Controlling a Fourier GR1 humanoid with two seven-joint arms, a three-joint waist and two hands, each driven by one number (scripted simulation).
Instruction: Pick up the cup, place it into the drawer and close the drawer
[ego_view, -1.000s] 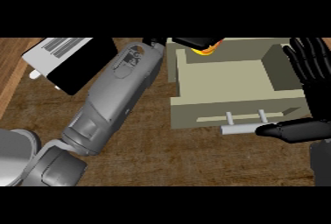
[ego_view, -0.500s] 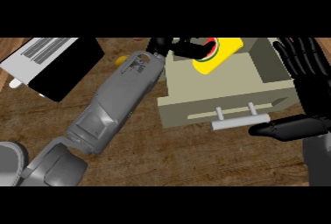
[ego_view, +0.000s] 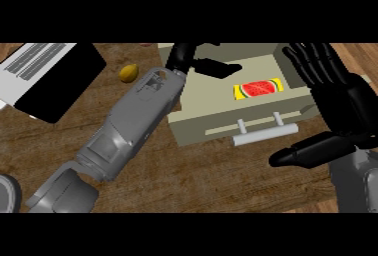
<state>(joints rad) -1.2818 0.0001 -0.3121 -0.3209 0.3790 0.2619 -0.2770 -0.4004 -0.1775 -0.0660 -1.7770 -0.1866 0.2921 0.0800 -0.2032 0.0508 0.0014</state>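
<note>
Underneath everything lies the wooden counter (ego_view: 221, 185), brown and streaked with grain. The left forearm (ego_view: 133, 130), a long grey shell with smooth panels, crosses it on a slant up to the left hand (ego_view: 193, 56).

Just below and to the right of that hand sits the drawer (ego_view: 199, 131), a pale beige box, pulled open. Its far edge is cut off at the top of the view.

The right hand (ego_view: 343, 100), black and jointed, stands at the drawer's right side. Its fingers are straight and point away, and its thumb (ego_view: 310, 152) is stretched leftward below the drawer's front corner. It holds nothing. It covers the drawer's right wall, so whether they touch cannot be told.

Well to the left of the left hand is a boxy appliance (ego_view: 44, 75) with a white slotted top and a flat black side.

The left hand is partly cut off at the top. What shows looks relaxed, with one digit reaching rightward over the drawer, holding nothing.

A white bar handle (ego_view: 266, 132) sits on the drawer's front, just left of the right thumb.

The cup (ego_view: 258, 90) lies inside the drawer, between the two hands and apart from both. It shows as a yellow rectangle bearing a red-and-green watermelon slice.

A small yellowish oval (ego_view: 129, 73) lies left of the left wrist.
</note>
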